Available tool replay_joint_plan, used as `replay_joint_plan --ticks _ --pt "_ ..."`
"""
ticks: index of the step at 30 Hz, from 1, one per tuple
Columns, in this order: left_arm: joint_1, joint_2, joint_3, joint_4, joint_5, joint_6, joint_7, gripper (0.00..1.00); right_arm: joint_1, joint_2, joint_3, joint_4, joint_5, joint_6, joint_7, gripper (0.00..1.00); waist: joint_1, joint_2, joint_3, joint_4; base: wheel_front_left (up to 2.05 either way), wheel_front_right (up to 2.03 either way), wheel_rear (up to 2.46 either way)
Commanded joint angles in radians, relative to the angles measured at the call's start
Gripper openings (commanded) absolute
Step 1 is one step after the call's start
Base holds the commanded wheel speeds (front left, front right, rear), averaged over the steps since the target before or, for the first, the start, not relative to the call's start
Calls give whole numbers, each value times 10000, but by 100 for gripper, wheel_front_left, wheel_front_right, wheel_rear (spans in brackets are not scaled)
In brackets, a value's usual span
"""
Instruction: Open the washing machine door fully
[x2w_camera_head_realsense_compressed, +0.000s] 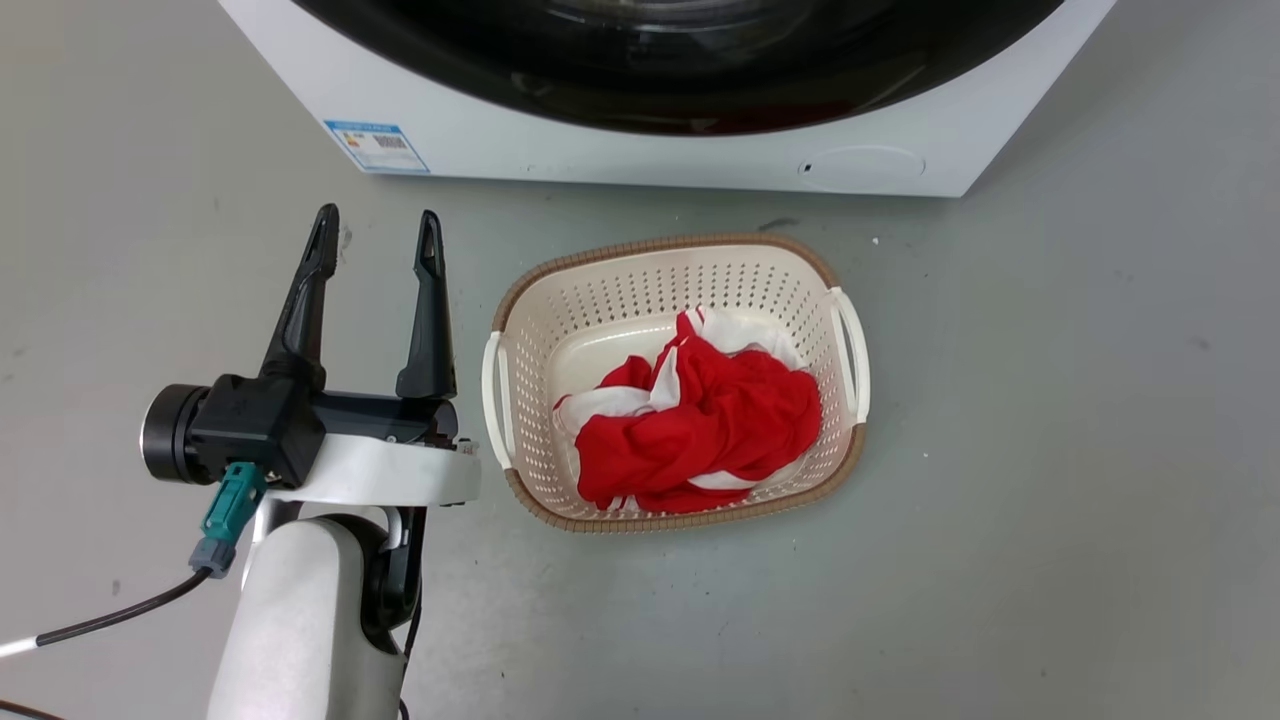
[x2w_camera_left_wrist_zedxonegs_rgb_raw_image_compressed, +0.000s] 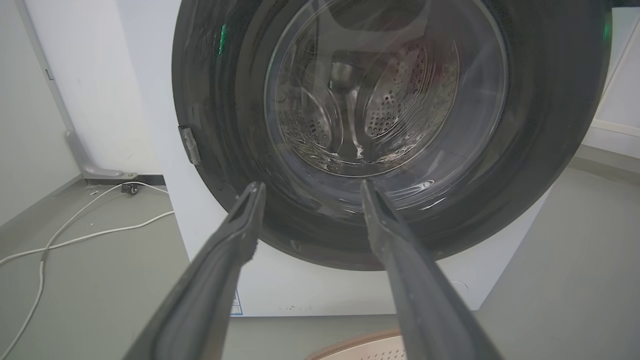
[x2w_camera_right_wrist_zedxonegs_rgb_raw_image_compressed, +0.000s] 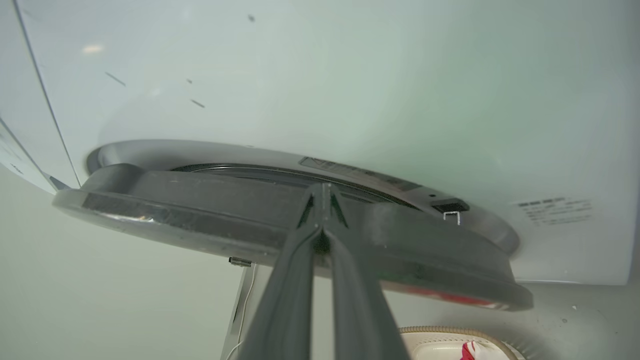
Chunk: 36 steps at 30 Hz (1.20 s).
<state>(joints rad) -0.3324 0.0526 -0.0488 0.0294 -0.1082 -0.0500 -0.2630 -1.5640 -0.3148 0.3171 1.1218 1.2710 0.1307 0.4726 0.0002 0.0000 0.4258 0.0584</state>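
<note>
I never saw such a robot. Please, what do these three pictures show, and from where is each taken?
This is a two-armed wheeled robot. The head camera looks down: its left gripper, two long dark fingers, is open and empty above the grey floor. A cream perforated plastic basket holding red and white cloth stands before the white washing machine. The left wrist camera faces the round glossy black door. The right wrist camera shows the right gripper, shut, tips at the door's edge.

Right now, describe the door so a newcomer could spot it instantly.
Find the white washing machine beyond the cream basket. Covering its front is the washing machine door, a glossy black disc nearly as wide as the machine. Its bulging clear glass centre distinguishes it from the perforated steel drum behind.
</note>
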Motion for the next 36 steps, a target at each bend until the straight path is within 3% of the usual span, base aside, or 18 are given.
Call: replay_joint_plan --ticks 1,14,25,36 --pt "-121 -15 9 -43 27 -15 -23 100 -180 37 10 145 -47 0 -21 0 -2 0 138 51 0 0 0" --pt "-369 -30 -114 -77 -85 -18 -23 100 -902 417 -8 1012 -285 0 548 0 -2 0 674 125 0 0 0" --pt "-431 -28 -187 48 -54 72 -25 100 -478 393 -60 477 80 0 2049 0 -2 0 644 24 0 0 0" --pt "-144 -28 -278 345 36 19 -23 100 916 449 -38 -205 483 0 3600 0 -2 0 -177 -87 0 0 0"
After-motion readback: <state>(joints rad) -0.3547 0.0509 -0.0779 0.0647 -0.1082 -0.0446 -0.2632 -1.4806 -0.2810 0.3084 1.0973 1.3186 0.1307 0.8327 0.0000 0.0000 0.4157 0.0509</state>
